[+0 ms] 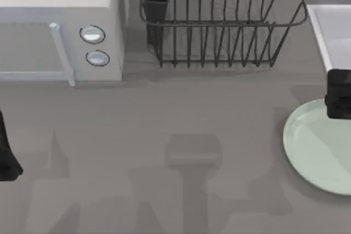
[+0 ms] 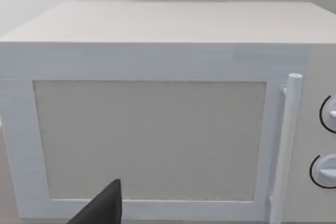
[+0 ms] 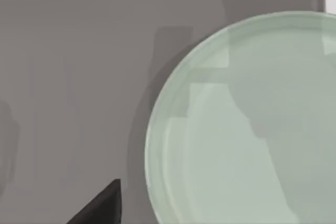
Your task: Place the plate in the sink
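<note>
The plate lies flat on the table at the right, partly running off the right edge of the top view. Just beyond it, at the far right, stands the sink, its pale rim close to the plate but apart from it, so we judge the carry will be short. Our right gripper hangs over the plate's far edge; from what shows we cannot tell whether its fingers are apart or together, nor whether it touches the rim. The right wrist view looks straight down on the plate, which suggests we are lining up on the rim (a flat plate offers no other hold). Our left gripper sits parked at the left edge, facing the microwave; its fingers we cannot judge either. The rack stands left of the sink, a thing to clear on the lift
</note>
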Robot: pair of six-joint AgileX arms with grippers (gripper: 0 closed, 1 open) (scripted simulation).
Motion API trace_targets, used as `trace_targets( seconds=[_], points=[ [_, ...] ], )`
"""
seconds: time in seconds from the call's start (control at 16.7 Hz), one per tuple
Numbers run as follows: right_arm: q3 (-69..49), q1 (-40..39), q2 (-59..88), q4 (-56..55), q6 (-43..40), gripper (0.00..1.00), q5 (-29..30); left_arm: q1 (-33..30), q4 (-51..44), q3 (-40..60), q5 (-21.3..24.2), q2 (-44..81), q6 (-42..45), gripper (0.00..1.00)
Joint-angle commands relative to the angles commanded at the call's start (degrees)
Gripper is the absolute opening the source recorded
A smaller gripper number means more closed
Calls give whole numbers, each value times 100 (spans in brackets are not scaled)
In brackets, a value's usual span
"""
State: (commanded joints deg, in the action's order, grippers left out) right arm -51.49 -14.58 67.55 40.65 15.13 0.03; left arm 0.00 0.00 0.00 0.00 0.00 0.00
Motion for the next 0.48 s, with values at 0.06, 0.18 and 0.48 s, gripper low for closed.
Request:
trace_targets(
  seconds=[0.06, 0.18, 0.48],
  points=[
    [-406, -114, 574, 317, 118, 100, 0, 0, 0, 0, 0, 0, 0, 100],
    [-1157, -324, 1639, 904, 337, 100, 1, 0, 0, 0, 0, 0, 0, 100],
    [-2498, -704, 3504, 1963, 730, 100, 1, 0, 0, 0, 0, 0, 0, 100]
  ],
)
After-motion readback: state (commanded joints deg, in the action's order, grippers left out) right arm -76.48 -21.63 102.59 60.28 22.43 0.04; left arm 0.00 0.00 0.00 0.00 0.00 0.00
